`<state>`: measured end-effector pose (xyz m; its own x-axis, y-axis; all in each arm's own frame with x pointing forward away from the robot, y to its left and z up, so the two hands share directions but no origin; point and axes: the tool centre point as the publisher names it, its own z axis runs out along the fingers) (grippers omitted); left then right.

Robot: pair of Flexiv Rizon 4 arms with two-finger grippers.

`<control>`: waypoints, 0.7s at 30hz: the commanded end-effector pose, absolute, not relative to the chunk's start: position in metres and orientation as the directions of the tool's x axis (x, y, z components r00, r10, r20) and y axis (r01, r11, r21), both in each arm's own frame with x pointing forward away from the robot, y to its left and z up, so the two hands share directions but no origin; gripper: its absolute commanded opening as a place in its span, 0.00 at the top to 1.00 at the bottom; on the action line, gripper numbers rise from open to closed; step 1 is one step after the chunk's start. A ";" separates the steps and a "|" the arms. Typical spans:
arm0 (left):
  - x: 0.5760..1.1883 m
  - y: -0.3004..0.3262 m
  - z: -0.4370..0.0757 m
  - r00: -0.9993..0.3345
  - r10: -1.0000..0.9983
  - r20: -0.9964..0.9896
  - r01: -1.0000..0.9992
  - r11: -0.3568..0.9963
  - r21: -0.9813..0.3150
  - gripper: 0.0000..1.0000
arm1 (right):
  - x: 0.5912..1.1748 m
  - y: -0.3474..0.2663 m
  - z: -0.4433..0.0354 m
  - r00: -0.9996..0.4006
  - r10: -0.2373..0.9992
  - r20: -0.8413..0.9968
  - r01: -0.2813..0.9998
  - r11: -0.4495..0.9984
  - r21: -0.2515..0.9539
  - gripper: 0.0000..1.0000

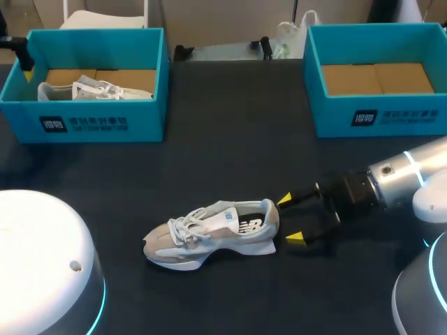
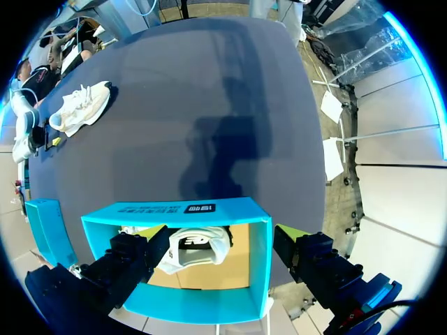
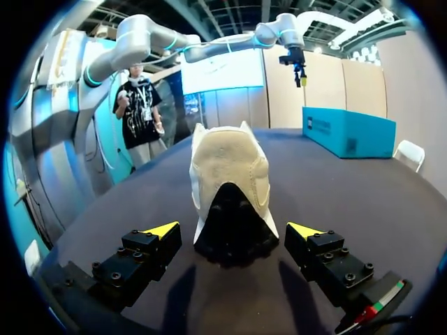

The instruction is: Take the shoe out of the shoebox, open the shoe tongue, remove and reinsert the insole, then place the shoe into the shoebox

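Shoe point(image 1: 209, 234) sat out of any box, upright on its sole on the table point(image 1: 230, 153), toe toward the robot's left. Right gripper point(image 1: 290, 220) was just behind the heel, level with it, jaws released. One yellow tip stood either side of the heel line and neither touched. In the right wrist view the heel was dead ahead between the spread fingers, with daylight on both sides.

Progress, my read:
- Take-out: done, since the shoe was on the table.
- Tongue point(image 1: 226, 213): stood up behind the laces. Couldn't tell whether it had been pulled open.
- Insole point(image 1: 249, 225): the dark pad showing in the collar looked seated. Couldn't tell whether it had been out and back.
- Boxing: not done.

With open jaws lined up on the heel, the next move looked like a heel grasp, either to hold the shoe for the tongue and insole work or to lift it for boxing.

Farther back, the right box point(image 1: 328, 115) showed only bare cardboard inside. The left box point(image 1: 140, 112) held a second shoe point(image 1: 91, 89). Left gripper point(image 2: 220, 241) hung over that box's outer end, well apart from the worked shoe. Its jaws were wide and gripped nothing, one finger over the inside and the other outside the wall.
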<state>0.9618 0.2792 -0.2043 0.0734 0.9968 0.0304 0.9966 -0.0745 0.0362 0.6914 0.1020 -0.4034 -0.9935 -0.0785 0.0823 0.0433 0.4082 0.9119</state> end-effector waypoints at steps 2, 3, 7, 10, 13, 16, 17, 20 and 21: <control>0.961 0.280 -0.204 0.075 0.997 0.032 0.996 -0.076 0.038 0.00 | 0.694 0.114 -0.410 -0.993 -0.088 0.075 0.034 0.398 0.917 0.00; 0.961 0.280 -0.204 0.075 0.997 0.032 0.996 -0.076 0.038 0.00 | 0.694 0.115 -0.410 -0.993 -0.089 0.074 0.033 0.397 0.917 0.00; 0.961 0.280 -0.204 0.075 0.997 0.032 0.996 -0.076 0.038 0.00 | 0.694 0.122 -0.409 -0.993 -0.091 0.071 0.028 0.400 0.916 0.00; 0.961 0.280 -0.204 0.075 0.997 0.032 0.996 -0.076 0.038 0.00 | 0.692 0.123 -0.409 -0.994 -0.090 0.066 0.025 0.400 0.916 0.00; 0.961 0.280 -0.204 0.075 0.997 0.032 0.996 -0.076 0.038 0.00 | 0.690 0.127 -0.410 -0.994 -0.089 0.065 0.024 0.399 0.916 0.00; 0.961 0.280 -0.204 0.075 0.997 0.032 0.996 -0.076 0.038 0.00 | 0.689 0.130 -0.412 -0.993 -0.092 0.069 0.026 0.399 0.917 0.00; 0.961 0.280 -0.204 0.075 0.997 0.032 0.996 -0.076 0.038 0.00 | 0.689 0.131 -0.412 -0.993 -0.092 0.070 0.027 0.399 0.916 0.00; 0.961 0.280 -0.204 0.075 0.997 0.032 0.996 -0.076 0.038 0.00 | 0.689 0.135 -0.413 -0.993 -0.093 0.070 0.027 0.402 0.915 0.00; 0.961 0.280 -0.204 0.075 0.997 0.032 0.996 -0.076 0.038 0.00 | 0.689 0.136 -0.413 -0.993 -0.092 0.071 0.028 0.402 0.915 0.00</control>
